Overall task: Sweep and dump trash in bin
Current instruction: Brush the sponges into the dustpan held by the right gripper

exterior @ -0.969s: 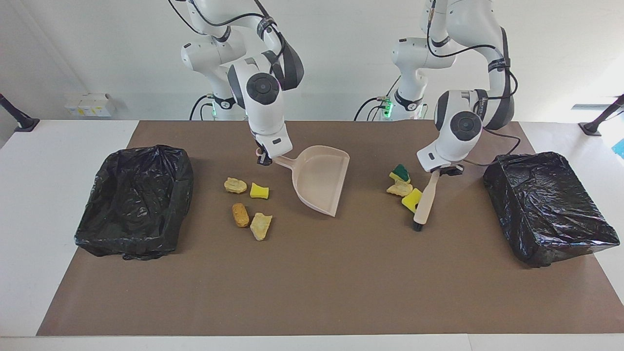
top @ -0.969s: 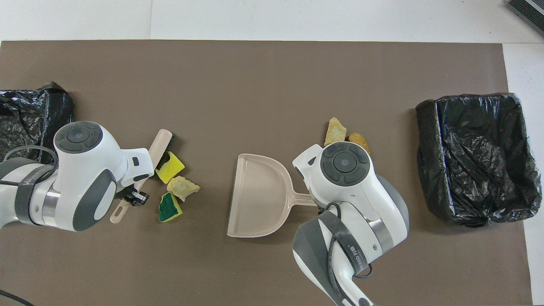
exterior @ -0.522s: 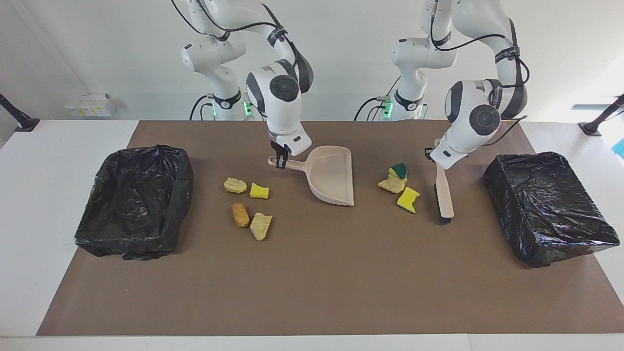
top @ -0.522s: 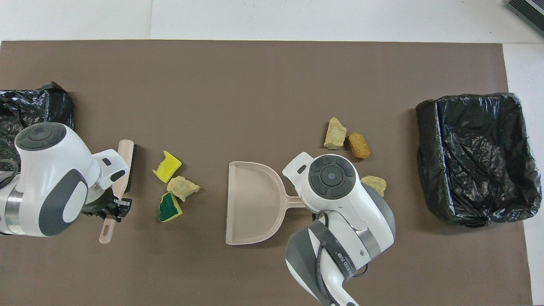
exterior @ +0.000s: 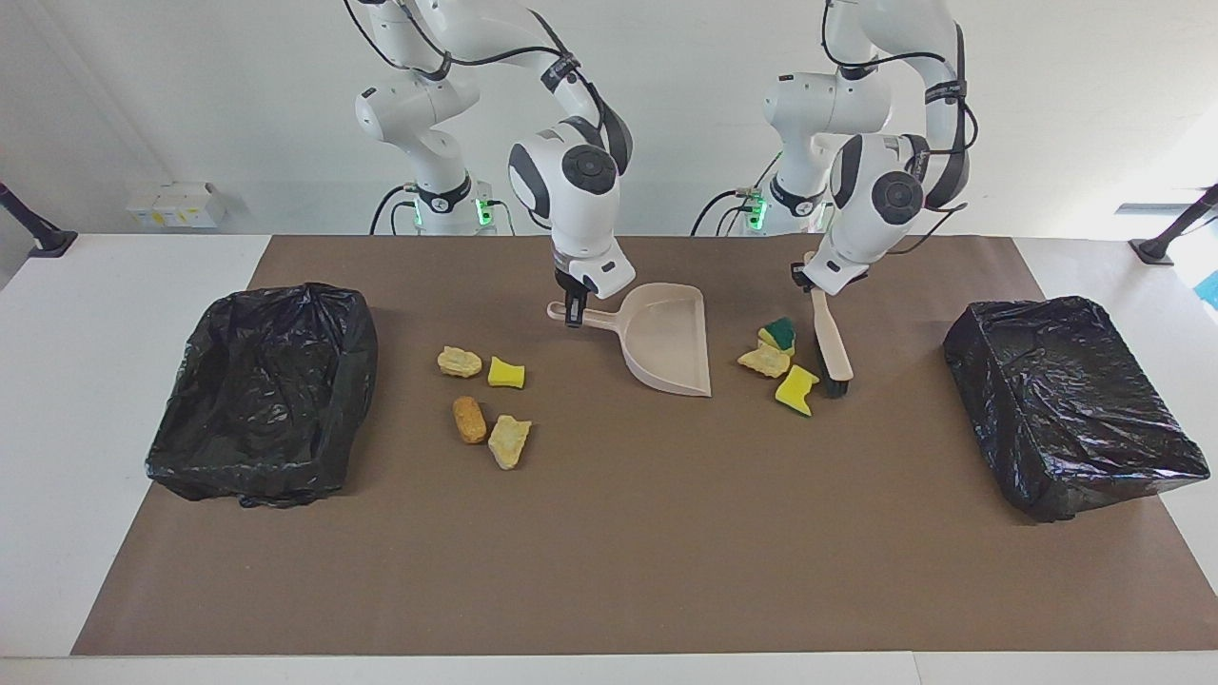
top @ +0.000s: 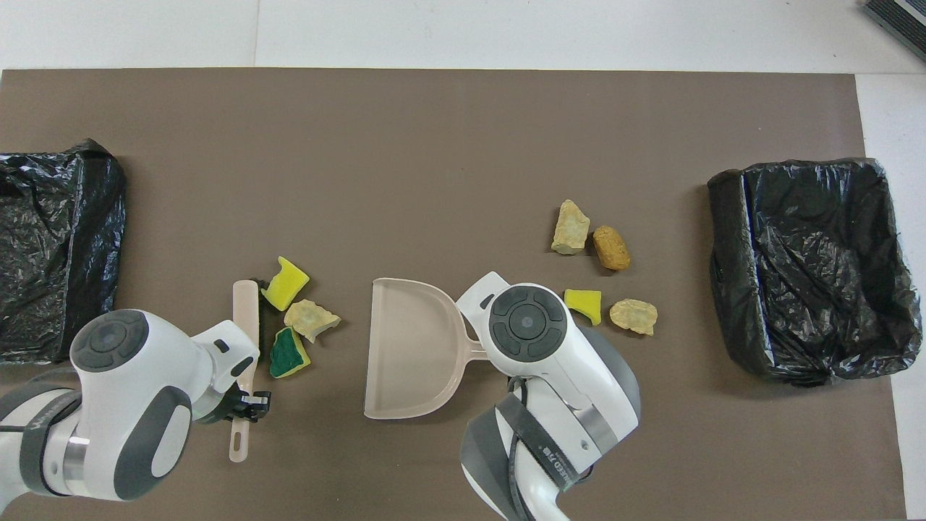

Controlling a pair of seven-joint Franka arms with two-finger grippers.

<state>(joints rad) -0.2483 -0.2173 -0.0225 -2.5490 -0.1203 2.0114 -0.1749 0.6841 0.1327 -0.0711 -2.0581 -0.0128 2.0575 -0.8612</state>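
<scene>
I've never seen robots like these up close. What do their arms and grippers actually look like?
Both arms are glossy white, rounded segments with dark grey joint bands and round dark caps. Black cables loop along them, and green lights glow at the bases. The left gripper and right gripper are small and black.

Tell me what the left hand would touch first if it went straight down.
The left hand, shut on the brush handle, points down; below it lies only the brown mat, probably.

This is a robotics lab: two white robot arms [exterior: 571, 181] stand at a white desk [exterior: 114, 285] covered with a brown mat [exterior: 609, 533], against a bare white wall [exterior: 190, 95], with loose cables [exterior: 723, 205] and camera stands [exterior: 33, 228] at the desk's ends.
</scene>
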